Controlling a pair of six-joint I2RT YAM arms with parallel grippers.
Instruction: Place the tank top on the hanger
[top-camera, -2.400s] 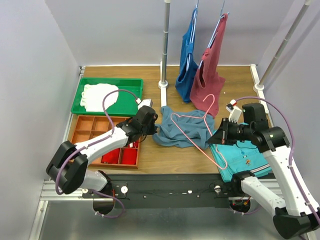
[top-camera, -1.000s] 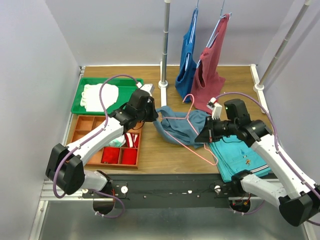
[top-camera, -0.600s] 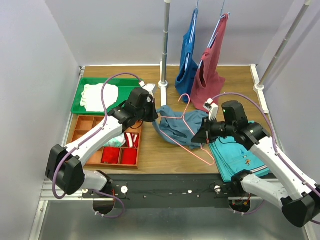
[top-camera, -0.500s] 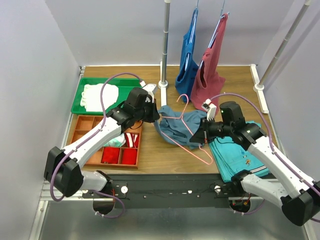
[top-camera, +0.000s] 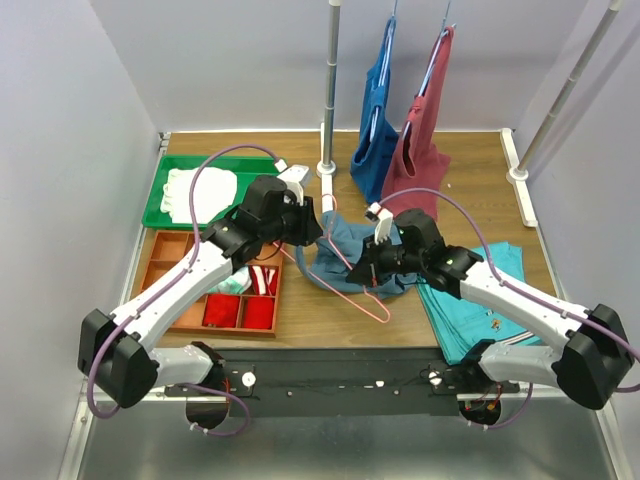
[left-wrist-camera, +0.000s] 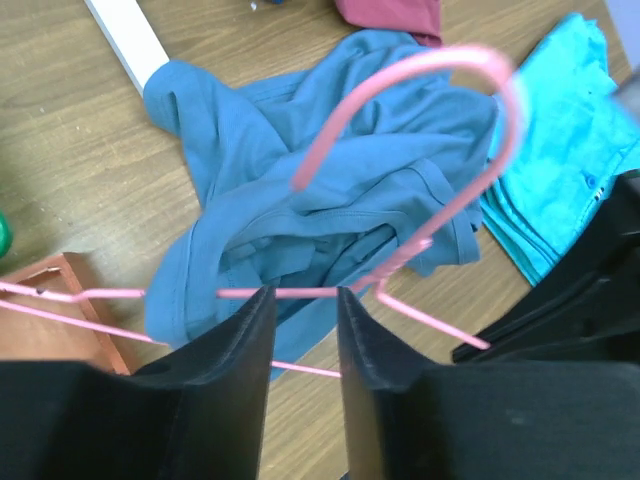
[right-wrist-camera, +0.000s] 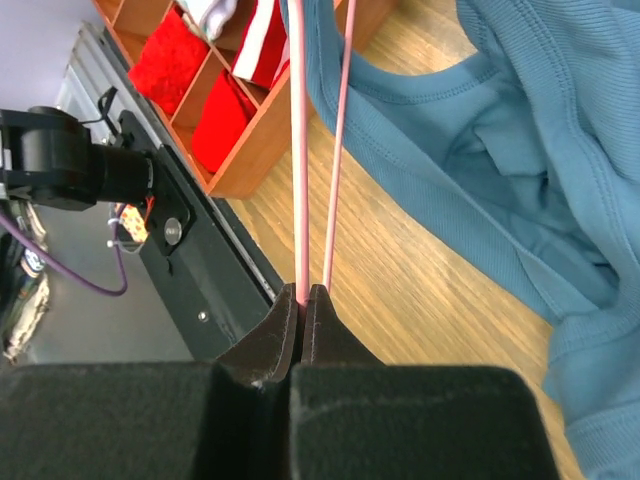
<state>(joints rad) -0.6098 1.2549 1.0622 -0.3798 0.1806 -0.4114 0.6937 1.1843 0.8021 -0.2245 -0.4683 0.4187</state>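
Right claw (right-wrist-camera: 303, 295) is clenched on the thin pink wire of the hanger (right-wrist-camera: 298, 150), its two fingertips pressed together on one strand while a second strand runs just beside it. Left claw (left-wrist-camera: 300, 300) is released: its fingers (left-wrist-camera: 235, 345) stand apart, and a straight run of the hanger wire crosses the gap at their tips without being pinched. From there the hook curves up toward the left wrist camera. A band of the tank top (left-wrist-camera: 300, 200) lies over the wire on the left side of that view and hides a short stretch of it.

The tank top itself is crumpled on the table (top-camera: 470, 160), under the hanger and between the two claws, just in front of the foot of the upright pole (top-camera: 328, 90).

Folded teal cloth (top-camera: 480, 300) lies on the table to the right of the tank top, partly under the right arm. To the left sits an orange divided box (top-camera: 190, 260) with red cloths in its near compartments. Behind it is a green tray (top-camera: 255, 165) holding a white cloth (top-camera: 195, 192). A royal-blue top (top-camera: 375, 110) and a maroon top (top-camera: 420, 140) hang at the back.
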